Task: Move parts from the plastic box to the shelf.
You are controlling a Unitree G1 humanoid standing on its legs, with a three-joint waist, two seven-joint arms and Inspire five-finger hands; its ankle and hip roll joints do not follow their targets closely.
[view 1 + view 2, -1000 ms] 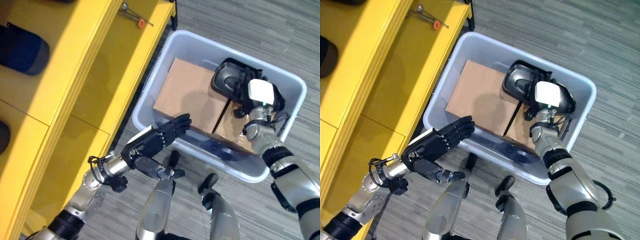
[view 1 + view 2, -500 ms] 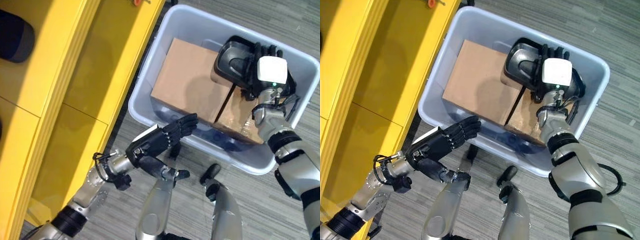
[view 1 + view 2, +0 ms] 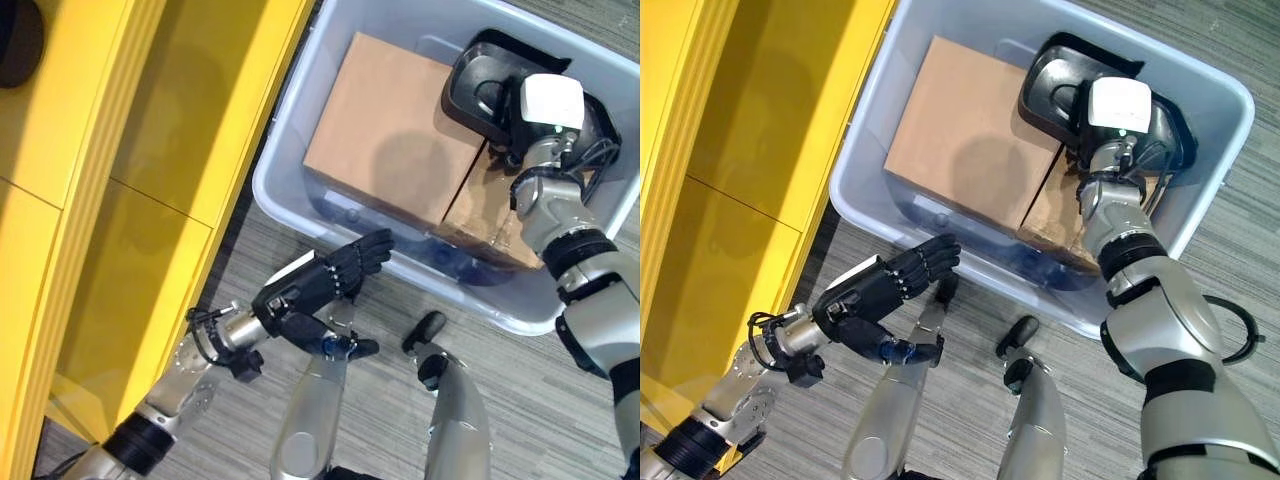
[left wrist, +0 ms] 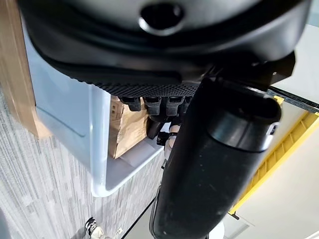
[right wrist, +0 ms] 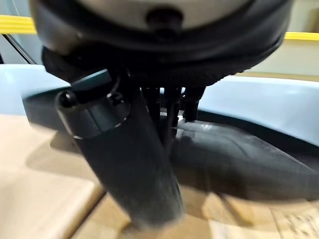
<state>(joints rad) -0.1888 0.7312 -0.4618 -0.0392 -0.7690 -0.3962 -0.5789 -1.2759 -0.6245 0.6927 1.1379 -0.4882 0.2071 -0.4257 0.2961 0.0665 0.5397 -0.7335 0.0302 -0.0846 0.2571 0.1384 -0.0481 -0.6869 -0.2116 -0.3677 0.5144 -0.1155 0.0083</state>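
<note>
Left eye view: yellow shelf (image 3: pixel 150 150) at left, left hand (image 3: pixel 320 285) hovering, fingers straight, outside the plastic box (image 3: pixel 290 150). Brown cartons (image 3: pixel 395 160) and a black part (image 3: pixel 480 85) remain inside; right hand (image 3: pixel 550 110) on it, fingers unclear. Both hands moved. Since a second ago, the right hand lowered over the part.

Both eye views look steeply down on the plastic box (image 3: pixel 300 160) (the shared landmark); wrist views sit close against it.
</note>
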